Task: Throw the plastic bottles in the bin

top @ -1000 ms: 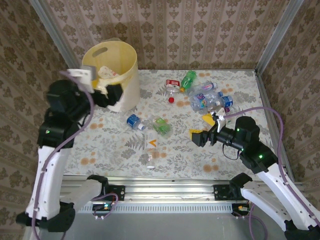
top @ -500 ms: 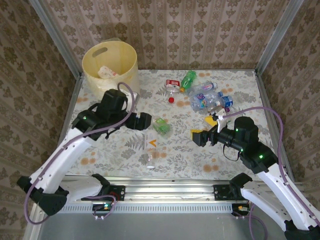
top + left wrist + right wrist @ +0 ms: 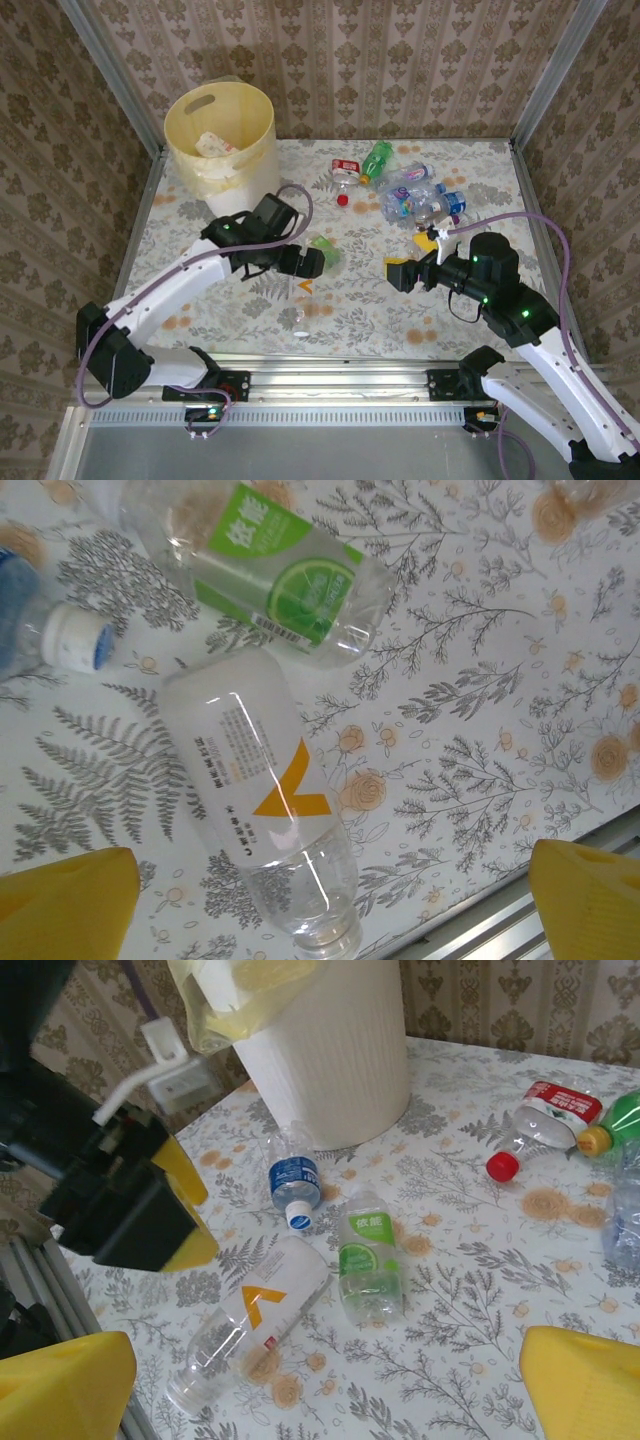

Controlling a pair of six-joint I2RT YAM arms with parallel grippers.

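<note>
Bin (image 3: 250,140): pale yellow, round, handle cut-out under the rim. It stands well beyond the left gripper (image 3: 300,264) and off to its left. Something pale lies inside; we cannot tell what.

Left gripper: fingers spread wide, nothing between them, poised low over the table (image 3: 370,312).

Blue-label bottle (image 3: 25,630): on its side, white cap towards us, ahead of the left gripper's left finger.

Orange-marked bottle (image 3: 262,805): clear, apparently empty, on its side directly under the left gripper, lying between the two yellow fingers. We judge it the piece in hand. It should be very light, thin-walled and easily dented, and it looks slick and liable to roll. We would close across the labelled mid-body, square to its length, with a gentle squeeze.

Green-label bottle (image 3: 290,575): clear, on its side, just beyond the orange-marked one and almost touching it.

Right gripper (image 3: 410,256): fingers wide apart, empty, facing the left gripper across those bottles.

Heap of bottles (image 3: 420,200): several clear ones with blue and red labels, close on the far side of the right gripper. A red-label bottle (image 3: 345,168) and a green bottle (image 3: 377,157) lie further out
</note>
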